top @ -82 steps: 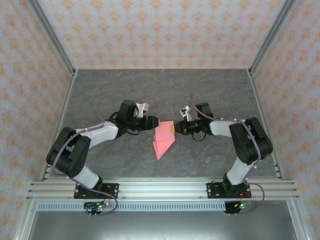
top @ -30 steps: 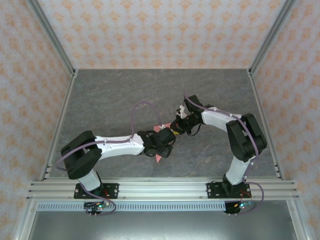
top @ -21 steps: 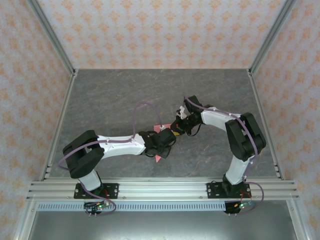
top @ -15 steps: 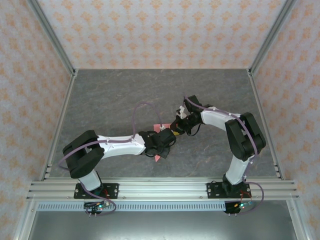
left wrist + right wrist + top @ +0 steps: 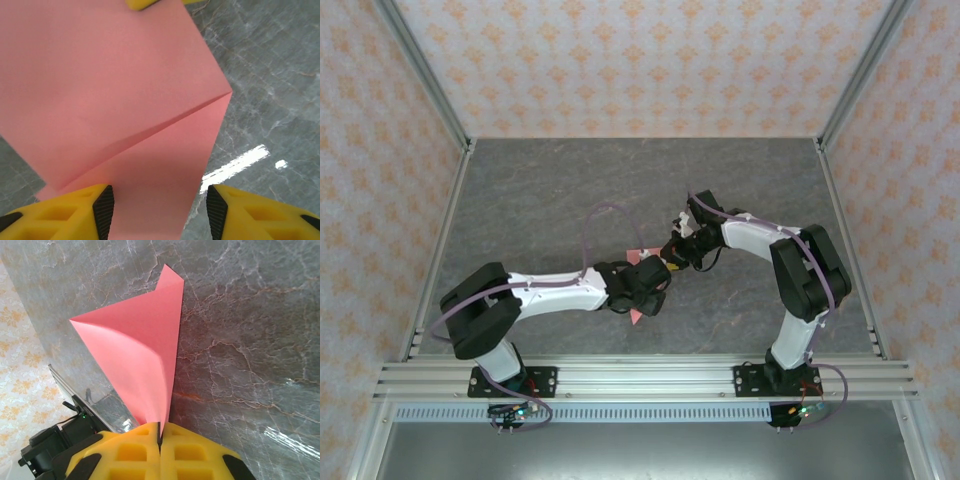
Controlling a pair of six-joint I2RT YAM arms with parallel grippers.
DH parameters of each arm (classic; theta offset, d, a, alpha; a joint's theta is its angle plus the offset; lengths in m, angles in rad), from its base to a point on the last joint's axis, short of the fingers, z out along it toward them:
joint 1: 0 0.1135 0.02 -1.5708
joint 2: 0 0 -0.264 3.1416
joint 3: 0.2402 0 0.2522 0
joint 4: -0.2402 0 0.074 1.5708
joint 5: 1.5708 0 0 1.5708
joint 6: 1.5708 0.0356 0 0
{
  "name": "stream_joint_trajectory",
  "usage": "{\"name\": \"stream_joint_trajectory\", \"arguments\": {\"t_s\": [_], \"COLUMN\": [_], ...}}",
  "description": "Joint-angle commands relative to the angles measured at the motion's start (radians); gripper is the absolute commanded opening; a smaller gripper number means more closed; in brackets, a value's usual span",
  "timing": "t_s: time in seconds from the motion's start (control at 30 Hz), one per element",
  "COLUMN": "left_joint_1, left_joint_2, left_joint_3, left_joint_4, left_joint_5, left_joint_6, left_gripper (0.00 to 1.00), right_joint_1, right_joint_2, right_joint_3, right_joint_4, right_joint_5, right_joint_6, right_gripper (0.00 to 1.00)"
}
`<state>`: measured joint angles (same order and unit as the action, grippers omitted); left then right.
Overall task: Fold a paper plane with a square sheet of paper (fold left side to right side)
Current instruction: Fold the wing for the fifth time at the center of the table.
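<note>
The salmon-pink square sheet of paper (image 5: 638,256) lies mid-table, folded into a pointed shape whose tip (image 5: 636,317) points toward the arms. My left arm covers most of it in the top view. My left gripper (image 5: 160,215) hovers low over the sheet (image 5: 100,90) with its jaws open. A paper flap runs between the yellow fingers (image 5: 75,215), and a diagonal crease lies ahead. My right gripper (image 5: 160,432) is shut on one corner of the sheet (image 5: 140,340), lifting that flap off the table. In the top view the right gripper (image 5: 670,260) meets the paper from the right, and the left gripper (image 5: 655,283) sits just below it.
The grey marbled tabletop (image 5: 570,190) has bare room all round the paper. Patterned walls and metal frame posts (image 5: 430,80) close in the back and sides. An aluminium rail (image 5: 640,378) with both arm bases runs along the near edge.
Since the earliest frame my left arm has swung from the paper's left edge to above its near part, covering it. Over the last second both arms have hardly shifted.
</note>
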<state>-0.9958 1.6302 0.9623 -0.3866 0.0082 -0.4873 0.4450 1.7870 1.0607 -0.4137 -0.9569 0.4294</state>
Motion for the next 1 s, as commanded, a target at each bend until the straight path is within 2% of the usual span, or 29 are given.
{"name": "stream_joint_trajectory", "arguments": {"t_s": [0.0, 0.33, 0.5, 0.97], "left_joint_1": [-0.03, -0.086, -0.097, -0.119], "left_joint_2": [-0.043, 0.058, 0.085, 0.148], "left_joint_3": [-0.006, 0.078, 0.105, 0.138], "left_joint_4": [-0.039, -0.162, -0.186, -0.224], "left_joint_5": [-0.059, -0.206, -0.241, -0.295], "left_joint_6": [0.024, -0.006, -0.017, -0.036], "left_gripper": [0.58, 0.59, 0.59, 0.41], "right_joint_1": [0.007, 0.009, 0.014, 0.016], "right_joint_2": [-0.021, -0.025, -0.024, -0.018], "right_joint_3": [0.033, 0.025, 0.024, 0.027], "right_joint_4": [-0.037, -0.033, -0.031, -0.042], "right_joint_5": [0.004, 0.0, 0.0, 0.006], "right_joint_6": [0.024, 0.048, 0.05, 0.043], "right_gripper": [0.0, 0.0, 0.0, 0.0]}}
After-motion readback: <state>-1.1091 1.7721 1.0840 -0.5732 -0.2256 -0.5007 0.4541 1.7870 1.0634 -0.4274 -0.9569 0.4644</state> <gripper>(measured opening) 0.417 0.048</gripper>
